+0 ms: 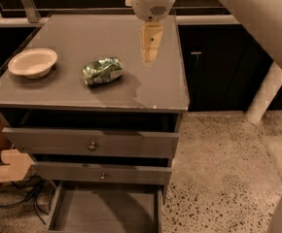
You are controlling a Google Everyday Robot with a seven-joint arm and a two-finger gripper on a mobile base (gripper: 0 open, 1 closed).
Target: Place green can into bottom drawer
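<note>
Green can point(102, 71) on cabinet top point(82, 33), pincer point(149, 56) hovering nearby (apart)

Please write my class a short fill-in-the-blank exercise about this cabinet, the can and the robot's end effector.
The green can lies on its ___ on the cabinet top.
The bottom drawer is ___, not shut.
The end effector hangs ___ the cabinet top, touching nothing.
The cream bowl and the end effector are on ___ sides of the can.
Missing words: side; open; above; opposite.
</note>
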